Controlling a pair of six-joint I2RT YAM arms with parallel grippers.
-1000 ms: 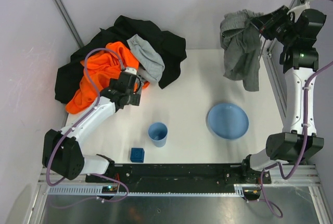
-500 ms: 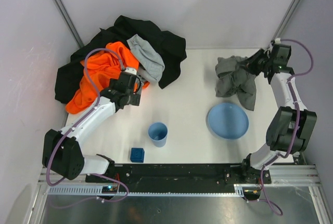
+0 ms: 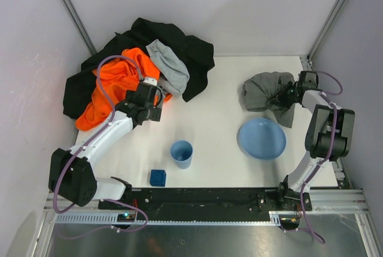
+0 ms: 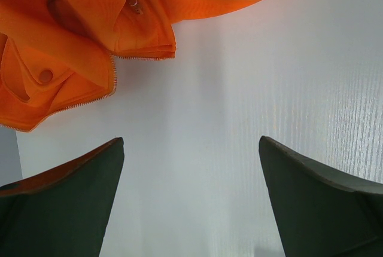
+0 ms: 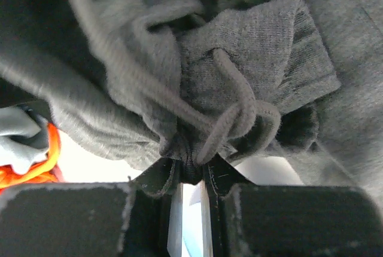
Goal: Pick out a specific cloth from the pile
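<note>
At the near side of the white table (image 3: pixel 215 89), left of the middle, sits a small blue block (image 3: pixel 158 177), and a little farther a blue cup (image 3: pixel 181 153) stands upright. To the right lies a blue plate (image 3: pixel 262 138), with nothing on it.

Just beyond the plate, on the right side of the table, lies the cloth (image 3: pixel 263 89), a medium-dark grey crumpled heap resting on the surface, its near corner close to the far rim of the plate. The right gripper (image 3: pixel 288 94) is low at the right edge of the cloth. In the right wrist view its jaws are pressed together on a bunch of this cloth (image 5: pixel 239 48), where a grey cord (image 5: pixel 233 119) loops.

On the left, the left gripper (image 3: pixel 154 111) is over bare table beside the orange garment (image 3: pixel 114 86). Its jaws stand wide apart and hold nothing.

At the far left corner is the pile (image 3: pixel 137 60), well apart from the cloth: the orange garment, a light-grey cloth (image 3: pixel 169 66) and under them a large black garment (image 3: pixel 188 45).
</note>
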